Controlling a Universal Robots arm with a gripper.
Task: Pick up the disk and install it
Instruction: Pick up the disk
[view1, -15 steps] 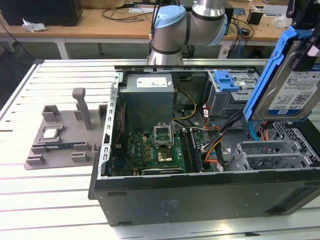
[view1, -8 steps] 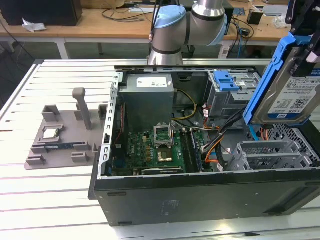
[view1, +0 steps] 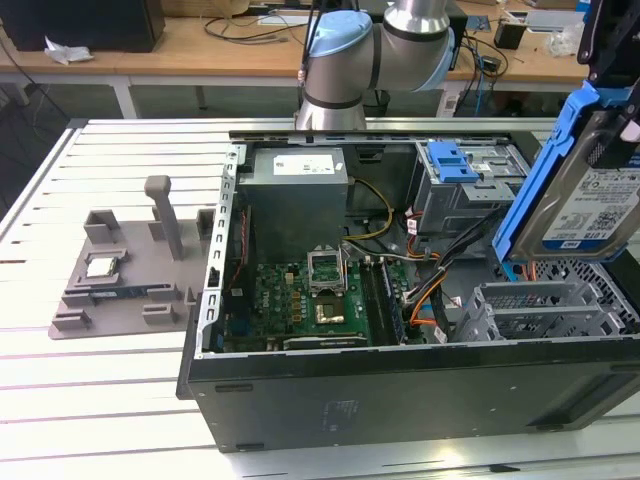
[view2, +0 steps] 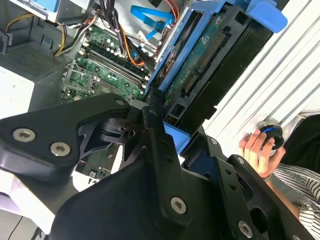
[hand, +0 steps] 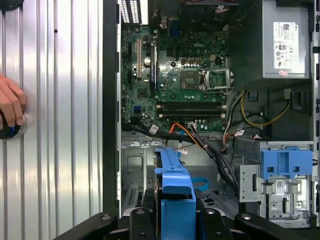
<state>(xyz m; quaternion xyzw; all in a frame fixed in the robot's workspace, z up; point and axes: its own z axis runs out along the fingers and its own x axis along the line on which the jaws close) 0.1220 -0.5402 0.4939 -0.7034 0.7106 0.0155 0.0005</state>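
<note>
My fingers (view2: 165, 137) clamp the disk (view1: 590, 195), held tilted above the open PC case (view1: 400, 385).
Carry step, install pending; next it needs lining up w/ the drive bay (hand: 145, 175).

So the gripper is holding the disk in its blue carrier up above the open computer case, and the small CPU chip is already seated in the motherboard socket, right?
Not quite. The gripper does hold the disk above the computer case, but the exterior view shows the CPU chip on the grey fixture beside the case; the socket stands open.
</note>
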